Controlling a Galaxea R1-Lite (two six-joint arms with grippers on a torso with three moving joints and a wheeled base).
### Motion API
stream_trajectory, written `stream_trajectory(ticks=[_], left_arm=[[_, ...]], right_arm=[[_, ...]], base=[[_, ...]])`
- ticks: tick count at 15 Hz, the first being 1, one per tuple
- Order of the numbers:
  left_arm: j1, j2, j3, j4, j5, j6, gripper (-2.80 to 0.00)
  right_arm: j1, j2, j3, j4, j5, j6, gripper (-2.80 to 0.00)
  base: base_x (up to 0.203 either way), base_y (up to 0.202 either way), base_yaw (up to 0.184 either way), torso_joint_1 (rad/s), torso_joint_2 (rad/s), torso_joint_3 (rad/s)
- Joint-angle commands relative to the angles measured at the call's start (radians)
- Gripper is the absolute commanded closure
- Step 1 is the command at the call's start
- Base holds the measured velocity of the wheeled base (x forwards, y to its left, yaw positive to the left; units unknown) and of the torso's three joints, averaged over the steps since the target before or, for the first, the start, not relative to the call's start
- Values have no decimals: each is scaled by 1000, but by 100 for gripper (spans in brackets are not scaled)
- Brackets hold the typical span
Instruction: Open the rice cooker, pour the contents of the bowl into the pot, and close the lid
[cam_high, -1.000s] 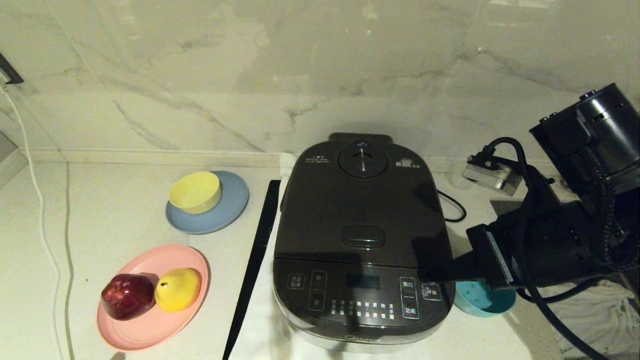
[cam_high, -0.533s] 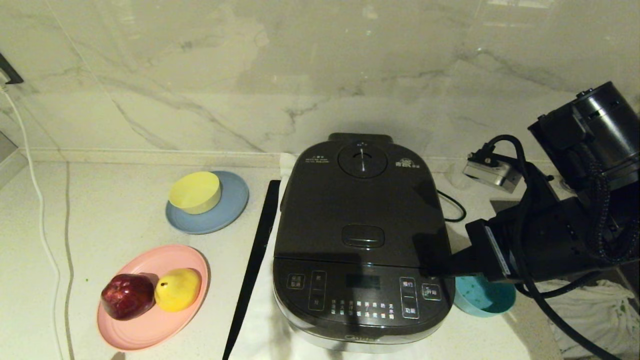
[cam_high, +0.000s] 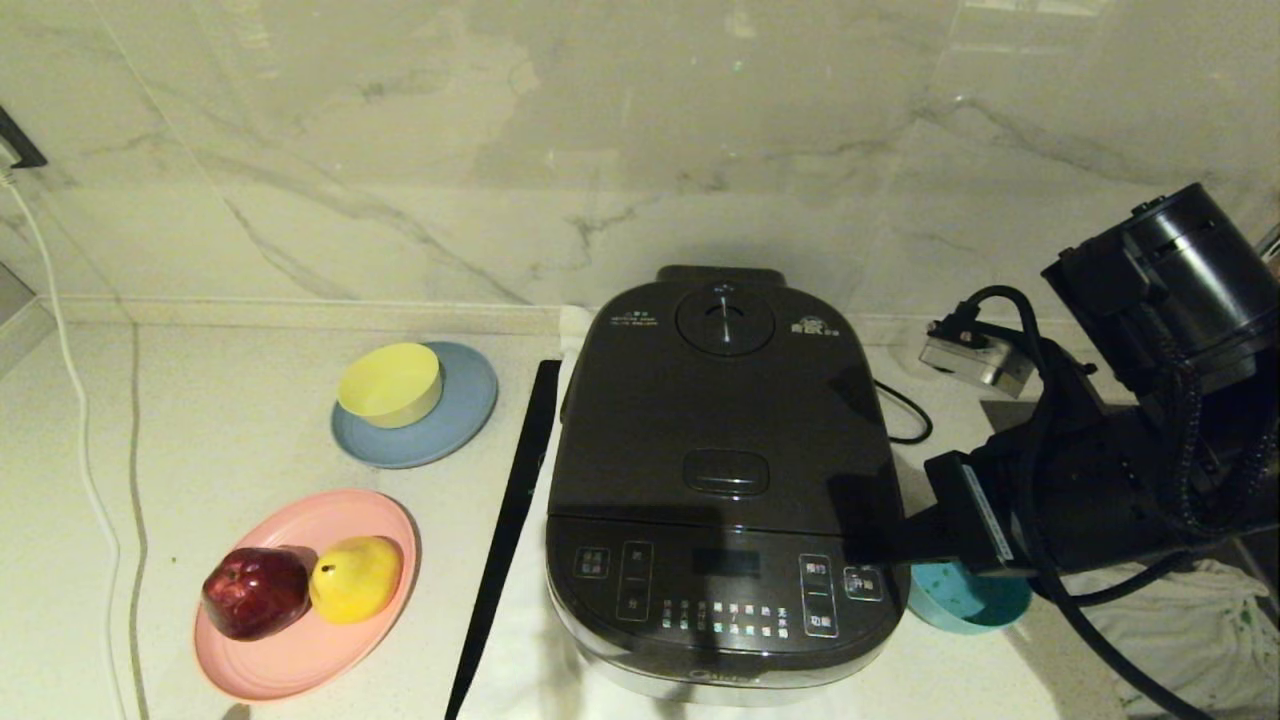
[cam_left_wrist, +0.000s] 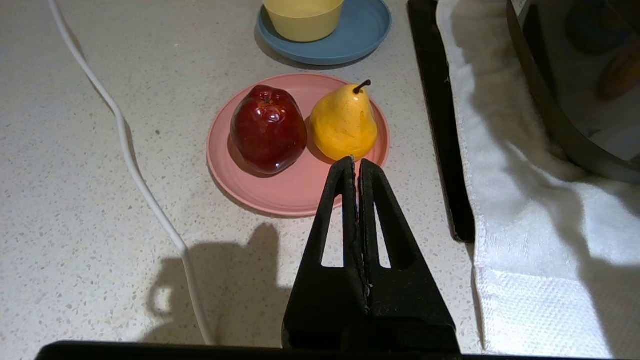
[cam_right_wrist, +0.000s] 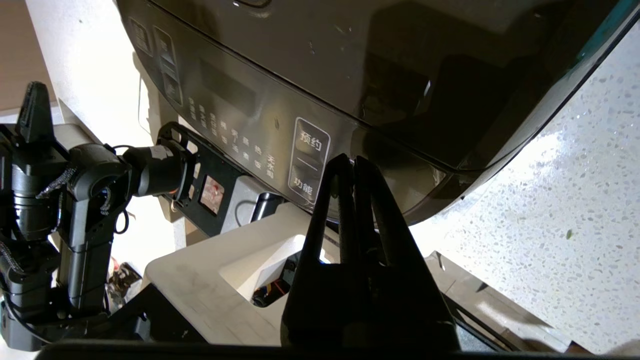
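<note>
The dark grey rice cooker (cam_high: 725, 480) stands in the middle of the counter on a white towel, its lid (cam_high: 722, 410) down flat. My right gripper (cam_high: 850, 548) is shut and empty, its tips over the right end of the button panel (cam_right_wrist: 310, 157). The teal-blue bowl (cam_high: 968, 598) rests on the counter to the cooker's right, under my right arm; its inside looks nearly bare. The pot and the green contents are hidden. My left gripper (cam_left_wrist: 356, 162) hangs shut and empty above the counter near the pink plate, out of the head view.
A pink plate (cam_high: 300, 655) with a red apple (cam_high: 256, 592) and yellow pear (cam_high: 355, 577) lies front left. A yellow bowl (cam_high: 390, 383) sits on a blue plate (cam_high: 470, 420) behind it. A black strip (cam_high: 510, 520) runs along the cooker's left. White cable (cam_high: 75, 400) trails far left.
My right arm has shifted slightly, its wrist and upper joint moving a little left and toward the front. The shut tips stay at the panel's right end. The lid remains down.
</note>
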Motion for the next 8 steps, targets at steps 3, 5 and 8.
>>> stream_trajectory(ticks=[3, 5, 8], left_arm=[[0, 0, 8, -1, 0, 0, 0], [0, 0, 8, -1, 0, 0, 0], [0, 0, 8, -1, 0, 0, 0]], right_arm=[[8, 1, 11, 3, 2, 3, 0], [8, 0, 14, 3, 2, 4, 0], [8, 4, 15, 5, 2, 4, 0]], base=[[0, 0, 0, 0, 0, 0], [0, 0, 0, 0, 0, 0], [0, 0, 0, 0, 0, 0]])
